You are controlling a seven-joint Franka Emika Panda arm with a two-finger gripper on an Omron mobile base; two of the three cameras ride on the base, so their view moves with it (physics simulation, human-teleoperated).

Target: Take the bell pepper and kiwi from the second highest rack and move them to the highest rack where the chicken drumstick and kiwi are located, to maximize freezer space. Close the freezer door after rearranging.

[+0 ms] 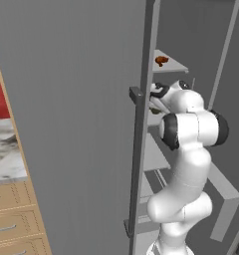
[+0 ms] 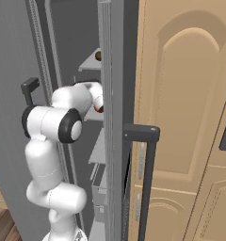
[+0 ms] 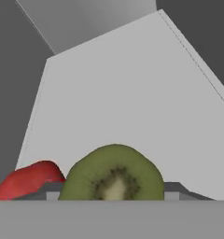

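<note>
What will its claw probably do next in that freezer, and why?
Probably lift the kiwi straight up. The claw's fingertips sit on either side of it, apparently closed on it, it's still low on the second highest rack, and the bell pepper lies close beside it.

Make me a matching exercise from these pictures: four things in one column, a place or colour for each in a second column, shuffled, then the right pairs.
Things:
1. kiwi
2. bell pepper
3. chicken drumstick
4. freezer door

Descriptions:
A. orange-brown, on the highest rack
B. plain grey, standing open
C. green cut face, between the gripper jaws
D. red, beside the kiwi

Pairs: 1-C, 2-D, 3-A, 4-B
</note>
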